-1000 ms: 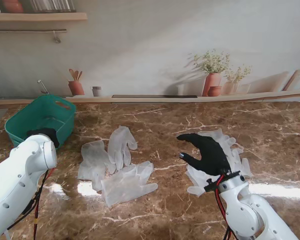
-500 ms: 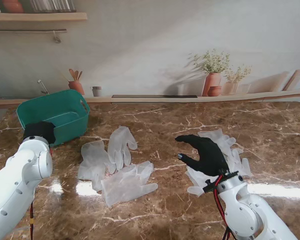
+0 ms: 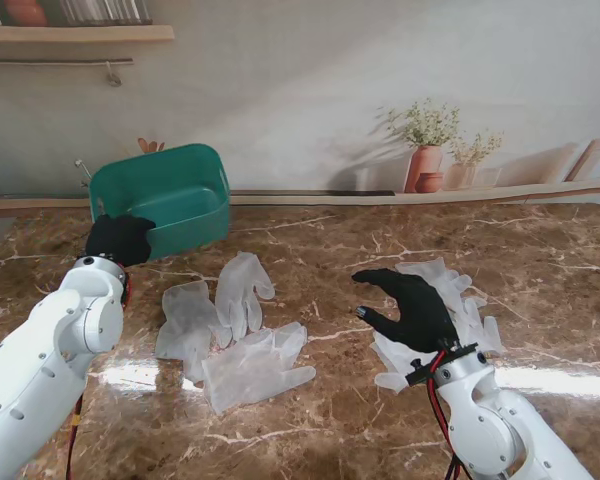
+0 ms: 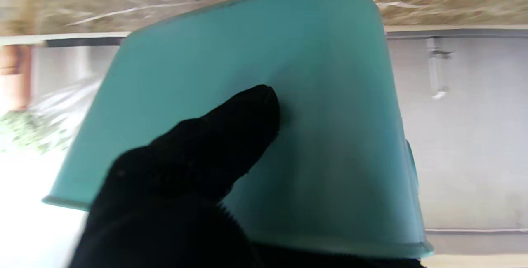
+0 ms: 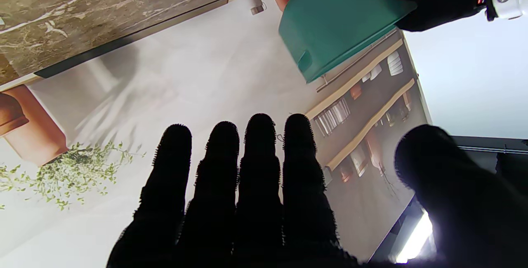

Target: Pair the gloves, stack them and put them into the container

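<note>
Left hand [image 3: 119,238] grips green bin [image 3: 166,207] by its near rim; bin tilted, raised off marble table [image 3: 540,260], far left. Right hand [image 3: 410,305] holds nothing, fingers spread, hovering over clear gloves [image 3: 450,290] at right. More gloves [image 3: 225,325] lie near centre, between both hands, nearer to me than bin

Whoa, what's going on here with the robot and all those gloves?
It is tidying gloves into a bin. The left robot hand grips the green plastic basket by its rim, tilted up off the marble table. The right robot hand hovers open above one pile of clear gloves; three more clear gloves lie loose, none packed yet.
</note>
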Controlling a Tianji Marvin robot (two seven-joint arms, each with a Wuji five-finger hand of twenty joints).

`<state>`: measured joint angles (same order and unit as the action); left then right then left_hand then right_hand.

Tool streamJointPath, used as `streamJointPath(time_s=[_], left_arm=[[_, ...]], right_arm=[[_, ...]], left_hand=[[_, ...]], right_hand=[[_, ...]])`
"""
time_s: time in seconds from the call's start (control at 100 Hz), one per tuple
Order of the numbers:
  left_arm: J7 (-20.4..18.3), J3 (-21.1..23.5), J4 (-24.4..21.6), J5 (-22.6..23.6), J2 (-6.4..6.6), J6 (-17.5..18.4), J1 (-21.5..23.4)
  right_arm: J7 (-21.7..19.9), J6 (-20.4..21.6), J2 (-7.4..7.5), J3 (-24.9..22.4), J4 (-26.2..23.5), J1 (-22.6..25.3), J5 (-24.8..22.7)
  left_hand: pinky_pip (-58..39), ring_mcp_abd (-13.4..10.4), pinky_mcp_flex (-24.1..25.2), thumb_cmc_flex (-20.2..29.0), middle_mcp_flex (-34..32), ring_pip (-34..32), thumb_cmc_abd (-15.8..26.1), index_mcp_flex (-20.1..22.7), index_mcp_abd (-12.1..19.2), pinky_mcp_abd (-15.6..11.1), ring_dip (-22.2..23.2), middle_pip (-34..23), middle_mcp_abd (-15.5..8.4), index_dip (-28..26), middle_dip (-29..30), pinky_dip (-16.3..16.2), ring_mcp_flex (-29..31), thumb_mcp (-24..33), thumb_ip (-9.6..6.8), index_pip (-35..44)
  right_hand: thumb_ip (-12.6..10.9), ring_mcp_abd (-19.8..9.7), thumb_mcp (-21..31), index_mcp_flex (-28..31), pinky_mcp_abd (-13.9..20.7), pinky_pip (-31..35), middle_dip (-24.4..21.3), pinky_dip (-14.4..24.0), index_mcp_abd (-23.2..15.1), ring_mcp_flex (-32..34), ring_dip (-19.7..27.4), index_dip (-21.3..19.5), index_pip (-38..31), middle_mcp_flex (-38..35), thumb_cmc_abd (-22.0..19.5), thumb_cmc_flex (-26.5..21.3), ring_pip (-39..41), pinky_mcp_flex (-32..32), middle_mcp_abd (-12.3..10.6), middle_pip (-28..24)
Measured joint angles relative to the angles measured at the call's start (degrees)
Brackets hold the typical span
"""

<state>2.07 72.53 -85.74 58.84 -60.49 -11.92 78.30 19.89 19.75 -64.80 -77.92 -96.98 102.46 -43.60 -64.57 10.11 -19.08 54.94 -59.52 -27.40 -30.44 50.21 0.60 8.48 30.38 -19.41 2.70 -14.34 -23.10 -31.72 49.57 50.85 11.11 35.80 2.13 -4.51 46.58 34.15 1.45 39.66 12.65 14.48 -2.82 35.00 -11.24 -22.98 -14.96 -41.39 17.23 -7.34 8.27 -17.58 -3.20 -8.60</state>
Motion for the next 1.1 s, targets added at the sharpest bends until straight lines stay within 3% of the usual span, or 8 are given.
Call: streamJointPath(time_s=[0.19,0.4,0.63,0.74,0.84,1.0,1.1], left_arm=[[0.2,-6.5,0.3,-4.4,-0.45,1.7,-4.8],[0.5,-17.1,5.2,-12.6,-1.72,1.7,-13.2],[2.3,-29.5,13.8,-21.4,-5.06,-2.4,-22.4],[2.5,-34.1,18.3,-25.1,-7.47,-2.5,-26.3],[2.9,-36.9,21.3,-26.0,-9.32,-1.7,-28.7],[3.9,-40.9,26.8,-29.5,-11.97,2.7,-32.4],[4.4,-42.9,28.9,-30.2,-13.35,3.1,-34.0]], right_arm=[[1.2,-0.2,-0.16,-0.5,0.0,0.5,-0.3],[1.9,-0.2,-0.3,-1.2,-0.1,1.1,-0.3],[2.4,-0.1,-0.39,-1.3,0.4,1.1,0.0],[2.5,-0.1,-0.46,-1.5,0.9,1.1,0.2],[2.8,-0.1,-0.57,-1.9,1.1,1.3,0.3],[3.3,0.0,-0.68,-2.6,1.2,1.6,0.4],[3.4,0.1,-0.71,-2.8,1.4,1.7,0.5]], left_hand=[[0.0,-0.1,-0.3,0.0,0.0,0.0,0.0,0.0,0.0,-0.1,0.0,0.0,-0.1,0.5,0.0,0.0,0.0,0.0,0.04,0.1],[0.0,-0.2,-0.3,0.0,0.0,0.0,-0.1,0.0,0.0,-0.5,0.0,0.1,-0.2,0.6,0.0,0.0,0.1,0.0,0.65,0.9],[0.0,-0.2,-0.9,0.0,0.0,0.0,-0.2,0.0,0.0,-0.2,-0.9,0.2,-0.2,1.3,0.0,0.0,0.1,0.0,1.24,0.9],[0.0,-0.2,-1.0,0.0,0.0,0.0,-0.2,0.0,0.0,-0.4,-1.6,0.2,-0.2,1.3,0.0,0.0,0.1,0.0,1.52,0.9],[0.0,-0.3,-1.0,0.0,0.0,0.0,-0.2,0.0,0.0,-0.4,-2.1,0.2,-0.2,1.4,0.3,0.0,0.1,0.0,1.52,0.9],[0.0,-0.7,-0.9,0.0,0.0,0.0,-0.2,0.0,0.0,-0.8,-2.3,0.2,-0.2,1.4,0.3,0.0,0.1,0.0,1.53,0.9],[0.0,-0.8,-0.9,0.0,0.0,0.0,-0.2,0.0,0.0,-0.8,-2.3,0.2,-0.2,1.4,0.3,0.0,0.1,0.0,1.53,0.9]], right_hand=[[0.0,0.0,0.0,0.0,0.0,0.0,0.0,0.0,0.0,0.0,0.0,0.0,0.0,0.0,0.0,0.0,0.0,0.0,0.0,0.0],[0.0,0.0,0.0,0.0,0.0,0.0,0.0,0.0,0.0,0.0,0.0,-0.1,0.0,0.0,0.0,0.0,0.0,0.0,0.0,0.0],[0.0,0.0,0.0,0.0,0.0,0.0,0.0,0.0,0.0,0.0,0.0,-0.1,0.0,-0.1,0.0,0.0,0.0,0.0,0.0,0.0],[0.0,0.0,0.0,0.0,0.0,0.0,0.0,0.0,0.0,0.0,0.0,-0.1,0.0,-0.1,0.0,0.0,0.0,0.0,0.0,0.0],[0.0,0.0,0.0,0.0,0.0,0.0,0.0,0.0,0.0,0.0,0.0,-0.1,0.0,-0.1,0.0,0.0,0.0,0.0,0.1,0.0],[0.0,0.0,0.0,0.0,0.0,0.0,0.0,0.0,0.0,0.0,0.0,-0.1,0.0,-0.1,0.0,0.0,0.0,0.0,0.2,0.0],[0.0,0.0,0.0,0.0,0.0,0.0,0.0,0.0,0.0,0.0,0.0,-0.1,0.0,-0.1,0.0,0.0,0.0,0.0,0.2,0.0]])
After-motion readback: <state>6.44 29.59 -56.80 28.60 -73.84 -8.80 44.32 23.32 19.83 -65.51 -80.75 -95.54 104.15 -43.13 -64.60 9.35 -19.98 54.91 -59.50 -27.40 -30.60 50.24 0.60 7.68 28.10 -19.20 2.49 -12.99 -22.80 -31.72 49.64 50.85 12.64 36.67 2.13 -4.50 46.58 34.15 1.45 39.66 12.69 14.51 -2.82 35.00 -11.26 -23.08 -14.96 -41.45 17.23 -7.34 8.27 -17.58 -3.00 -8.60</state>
